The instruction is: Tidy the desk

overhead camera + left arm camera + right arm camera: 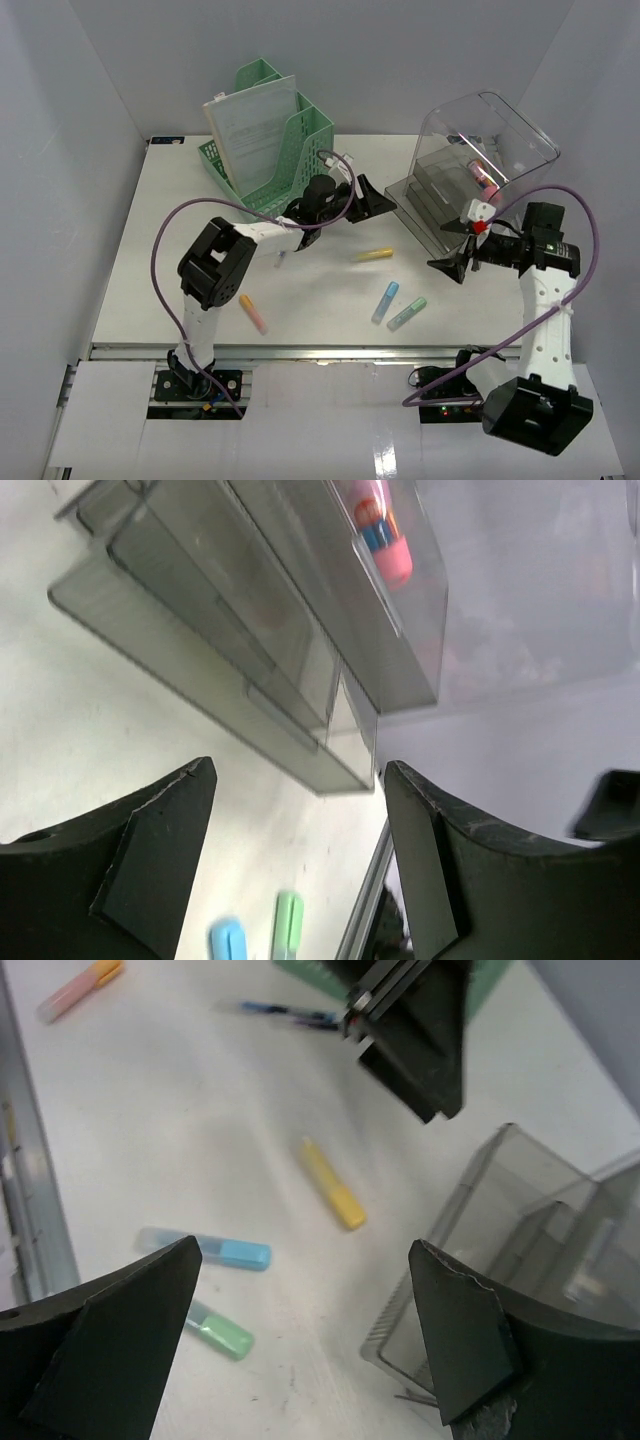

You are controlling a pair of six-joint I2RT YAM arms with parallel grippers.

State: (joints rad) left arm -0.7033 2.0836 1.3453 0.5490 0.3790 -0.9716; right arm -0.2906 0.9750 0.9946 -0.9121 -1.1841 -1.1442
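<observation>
**Loose markers on the counter, both end effectors empty**

The counter [150,270] is the white top filling the overhead view, with its rail along the near edge. Four markers lie loose on it:
- the yellow marker [373,256] is mid-counter
- the blue marker [385,301] and green marker [407,314] lie side by side nearer the rail
- the orange-pink marker [253,313] is well apart to the left

The clear tiered organizer [440,190] at far right holds one pink item [485,178]. The green file rack [290,150] holds papers.

The left end effector [368,196] has its fingers apart with nothing between them, just beside the organizer's lowest tier. The right end effector [458,245] is also spread and empty, near the organizer's front.

The likely step is fetching the yellow marker. Use the right arm. Turn the wrist so the fingers straddle the barrel crosswise, then descend at its middle. Close only once both pads flank it. Keep clear of the left arm and the organizer wall.
</observation>
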